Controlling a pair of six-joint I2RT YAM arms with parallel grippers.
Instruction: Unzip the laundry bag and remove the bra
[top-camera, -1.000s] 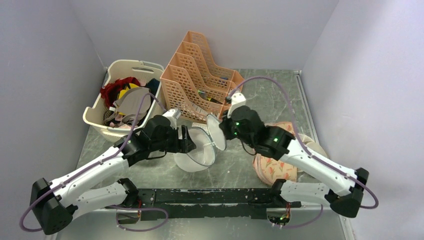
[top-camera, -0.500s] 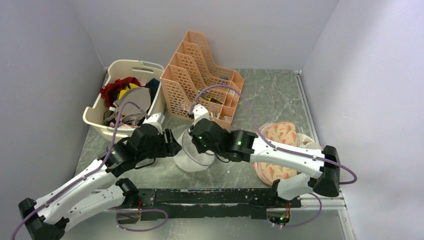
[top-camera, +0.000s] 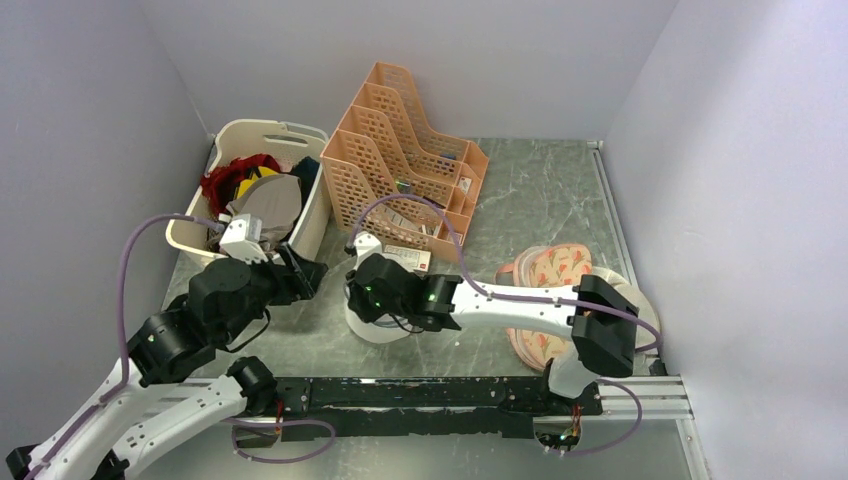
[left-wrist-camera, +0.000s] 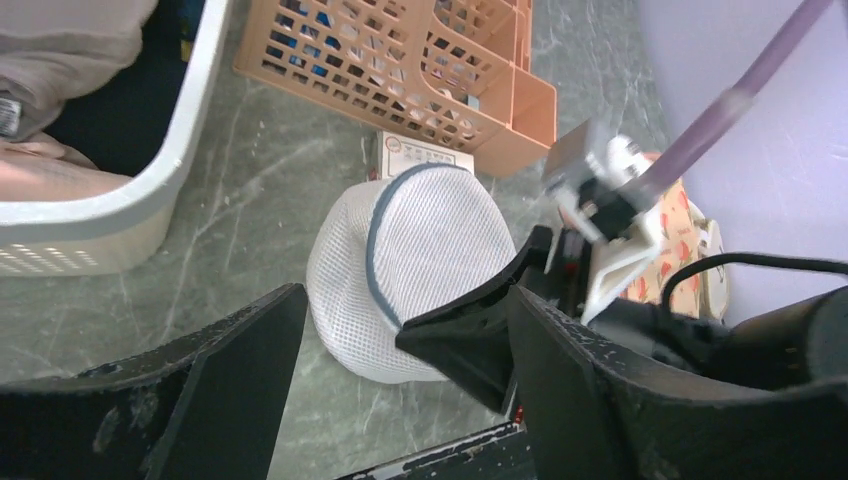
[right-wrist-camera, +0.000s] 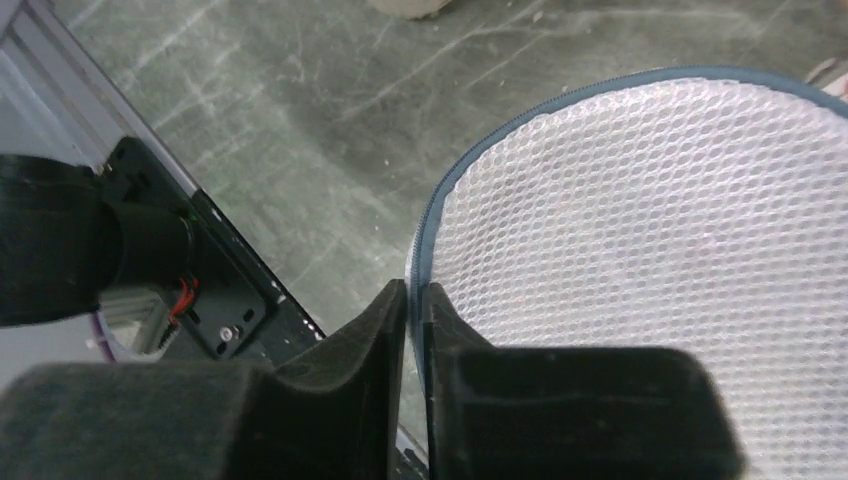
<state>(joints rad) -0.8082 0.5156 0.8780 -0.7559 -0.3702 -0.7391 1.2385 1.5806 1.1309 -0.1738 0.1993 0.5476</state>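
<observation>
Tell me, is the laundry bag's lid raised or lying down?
Down: the laundry bag lid lies flat, grey zip line ringing it. Whether teeth are meshed, cannot tell.

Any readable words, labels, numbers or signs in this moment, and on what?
No text is legible.
White card with red print beside the peach lattice file rack: printed lines too small and blurred to read.
White mesh laundry bag: no label visible.
</observation>
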